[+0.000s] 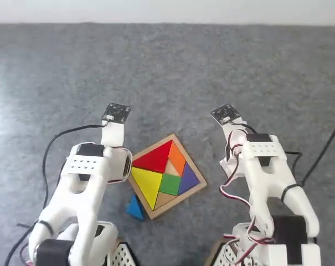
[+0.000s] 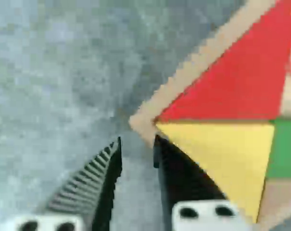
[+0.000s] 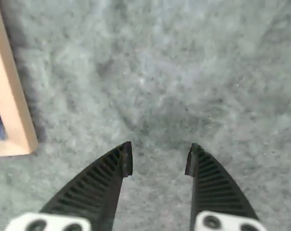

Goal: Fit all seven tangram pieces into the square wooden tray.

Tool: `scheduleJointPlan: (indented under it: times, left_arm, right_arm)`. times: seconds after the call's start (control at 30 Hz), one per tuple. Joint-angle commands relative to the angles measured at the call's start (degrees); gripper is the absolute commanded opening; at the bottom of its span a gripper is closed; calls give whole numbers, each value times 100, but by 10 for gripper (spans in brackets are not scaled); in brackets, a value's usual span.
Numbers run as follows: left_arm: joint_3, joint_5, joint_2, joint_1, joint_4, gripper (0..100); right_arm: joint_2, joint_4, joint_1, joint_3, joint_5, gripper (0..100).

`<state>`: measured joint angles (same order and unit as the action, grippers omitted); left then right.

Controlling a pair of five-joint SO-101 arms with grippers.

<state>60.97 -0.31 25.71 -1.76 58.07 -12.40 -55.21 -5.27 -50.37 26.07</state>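
Note:
The square wooden tray (image 1: 196, 187) lies turned like a diamond between the two arms. Inside it are a red triangle (image 1: 156, 158), an orange piece (image 1: 177, 159), a yellow triangle (image 1: 147, 183), a green square (image 1: 168, 183) and a purple piece (image 1: 188, 177). Bare wood shows in two spots. A small blue triangle (image 1: 135, 208) rests on the carpet just outside the tray's lower-left side. My left gripper (image 2: 137, 143) hangs slightly open at the tray's left corner (image 2: 141, 123), beside the red triangle (image 2: 241, 82) and the yellow triangle (image 2: 222, 149). My right gripper (image 3: 158, 159) is open over bare carpet, beside the tray's edge (image 3: 10, 96).
Grey carpet (image 1: 167, 72) covers the whole table, with wide free room at the far side. Black cables (image 1: 51, 149) trail from both arms near the front.

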Motion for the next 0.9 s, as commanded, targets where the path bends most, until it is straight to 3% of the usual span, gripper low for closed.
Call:
scheduleJointPlan:
  times: [0.0,0.13,0.33,0.5,0.6,0.7,0.87]
  left_arm:
    - [-13,404,-18,35,-369,115]
    - [-4,1064,-18,44,-738,116]
    - [-127,1152,-448,818,-888,116]
    - [-1596,1363,-2163,730,-273,111]
    - [-2185,1380,-2629,624,-79,88]
    - [-2053,1345,-2004,457,-273,83]
    - [-1253,1371,308,-440,-264,85]
  right_arm:
    - [-4,75,66,237,-62,187]
    - [-4,75,66,237,-62,187]
    - [-4,75,66,237,-62,187]
    - [-4,75,66,229,-62,185]
    - [-48,75,207,229,-62,128]
    - [-66,48,207,273,-26,69]
    - [-22,-620,-673,712,-149,164]
